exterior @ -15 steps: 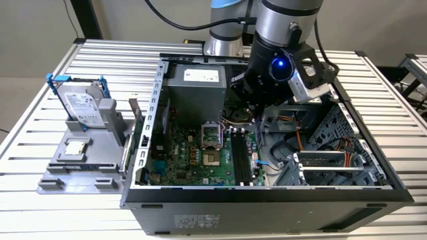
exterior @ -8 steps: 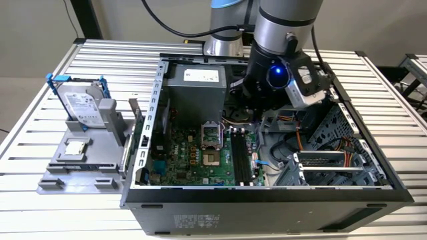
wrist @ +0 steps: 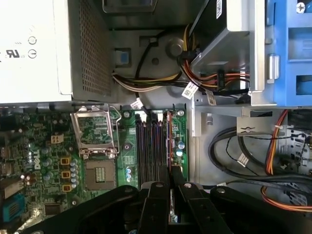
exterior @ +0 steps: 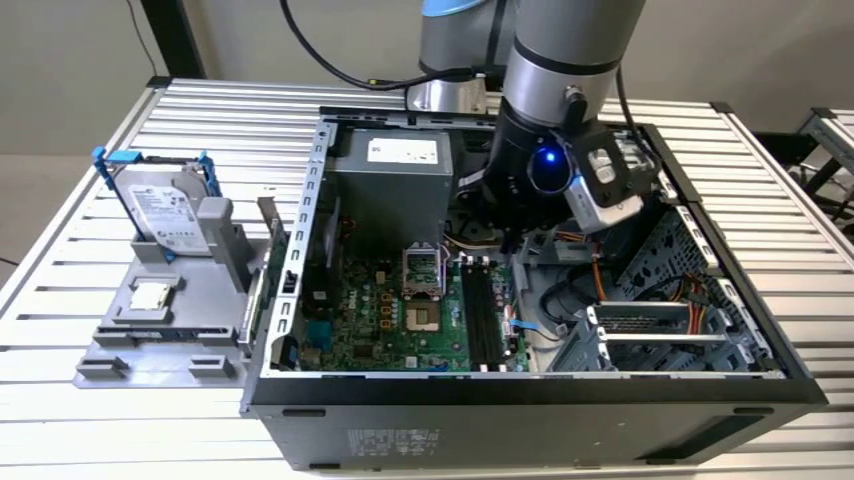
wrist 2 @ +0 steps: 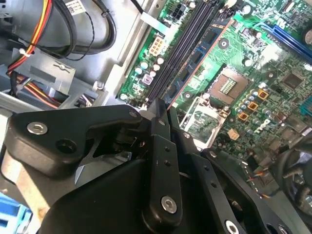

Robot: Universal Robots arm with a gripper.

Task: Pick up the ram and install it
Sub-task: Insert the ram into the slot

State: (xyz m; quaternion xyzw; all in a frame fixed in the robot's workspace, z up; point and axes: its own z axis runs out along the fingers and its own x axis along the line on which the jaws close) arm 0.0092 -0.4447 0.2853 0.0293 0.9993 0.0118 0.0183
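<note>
Inside the open computer case [exterior: 320, 250], going from the exterior view's left to its right, we pass the empty processor socket [exterior: 424, 272], the black memory slots [exterior: 481, 318] and our gripper [exterior: 514, 240] above their far end. In both wrist views the jaws stand narrow, pinching the ram [wrist: 170, 146] edge-on over a slot. We judge the stick should stay parallel to that slot, with pressure straight down.
</note>
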